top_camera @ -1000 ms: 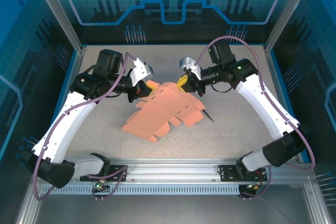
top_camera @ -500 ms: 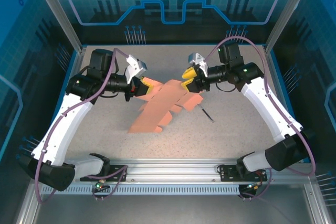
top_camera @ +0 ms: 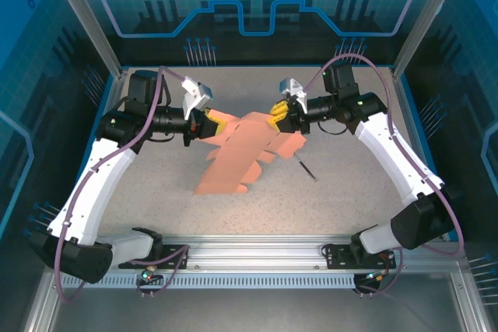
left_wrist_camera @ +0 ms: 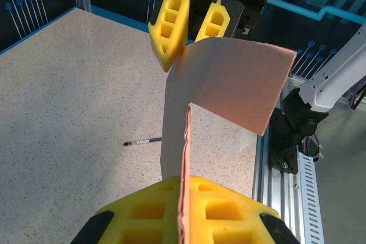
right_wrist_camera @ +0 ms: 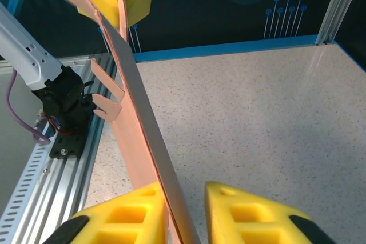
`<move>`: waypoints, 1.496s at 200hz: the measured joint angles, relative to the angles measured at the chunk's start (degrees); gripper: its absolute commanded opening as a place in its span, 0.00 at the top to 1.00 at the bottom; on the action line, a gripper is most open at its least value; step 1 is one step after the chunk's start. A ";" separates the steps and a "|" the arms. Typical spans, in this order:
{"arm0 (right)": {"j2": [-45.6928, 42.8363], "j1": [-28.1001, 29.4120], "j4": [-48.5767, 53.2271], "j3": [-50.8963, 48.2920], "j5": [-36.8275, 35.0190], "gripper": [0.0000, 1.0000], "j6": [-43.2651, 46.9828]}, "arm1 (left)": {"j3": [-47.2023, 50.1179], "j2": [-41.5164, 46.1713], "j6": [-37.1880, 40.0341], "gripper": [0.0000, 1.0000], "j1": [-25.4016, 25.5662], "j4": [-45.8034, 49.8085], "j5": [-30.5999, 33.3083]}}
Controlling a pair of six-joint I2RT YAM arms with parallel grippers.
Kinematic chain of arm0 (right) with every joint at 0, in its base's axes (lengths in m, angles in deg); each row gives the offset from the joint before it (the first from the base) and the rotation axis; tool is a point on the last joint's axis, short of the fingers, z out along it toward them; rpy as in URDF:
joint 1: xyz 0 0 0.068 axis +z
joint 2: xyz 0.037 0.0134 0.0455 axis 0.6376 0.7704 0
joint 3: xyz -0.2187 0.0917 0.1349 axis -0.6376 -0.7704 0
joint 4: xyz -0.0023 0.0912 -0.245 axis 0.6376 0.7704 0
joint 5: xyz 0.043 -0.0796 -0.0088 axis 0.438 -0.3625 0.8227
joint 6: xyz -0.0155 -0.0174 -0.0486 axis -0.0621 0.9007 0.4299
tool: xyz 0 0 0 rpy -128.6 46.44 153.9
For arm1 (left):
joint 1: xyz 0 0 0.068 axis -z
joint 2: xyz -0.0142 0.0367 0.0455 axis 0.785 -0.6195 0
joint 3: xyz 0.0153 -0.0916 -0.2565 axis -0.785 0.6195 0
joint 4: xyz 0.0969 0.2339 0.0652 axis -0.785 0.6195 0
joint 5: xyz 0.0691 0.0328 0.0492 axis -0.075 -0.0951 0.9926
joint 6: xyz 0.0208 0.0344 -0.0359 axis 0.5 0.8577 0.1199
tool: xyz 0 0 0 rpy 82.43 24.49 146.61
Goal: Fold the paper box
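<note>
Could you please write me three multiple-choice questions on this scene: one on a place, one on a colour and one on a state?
1. Where does the dark pen lie?
A. On the table, on the right arm's side of the paper box
B. On the metal rail at the near edge
C. On top of the paper box

2. What colour are the gripper fingers?
A. Black
B. Yellow
C. Blue

3. How does the left gripper stand?
A. Wide open above the table
B. Shut on nothing
C. Shut on an edge of the paper box

Answers:
1 A: the pen lies on the bare speckled surface beside the sheet.
2 B: both wrist views show yellow pads.
3 C: in the left wrist view the sheet's edge runs between its closed fingers.
</note>
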 measured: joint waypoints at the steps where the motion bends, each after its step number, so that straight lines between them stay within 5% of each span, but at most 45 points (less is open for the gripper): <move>1: 0.00 0.00 -0.04 0.00 0.00 0.83 0.09 | 0.00 0.00 0.00 1.00 0.00 -0.09 0.00; 20: -0.44 0.02 -1.49 -0.74 0.13 0.99 -0.26 | 0.00 0.00 -0.20 1.00 -0.28 -0.55 0.31; 73: -7.08 2.40 -9.55 -7.82 -8.04 1.00 -3.76 | 0.13 -0.07 -3.39 1.00 -0.44 -1.44 1.62; 217: -16.22 25.05 -34.71 -24.96 -65.66 0.96 -2.95 | -1.31 -3.82 -18.16 0.91 -1.18 -2.89 8.02; 299: -16.26 27.47 -40.54 -28.35 -71.93 0.96 -0.09 | -1.68 -5.03 -19.65 0.90 -1.95 -3.45 8.02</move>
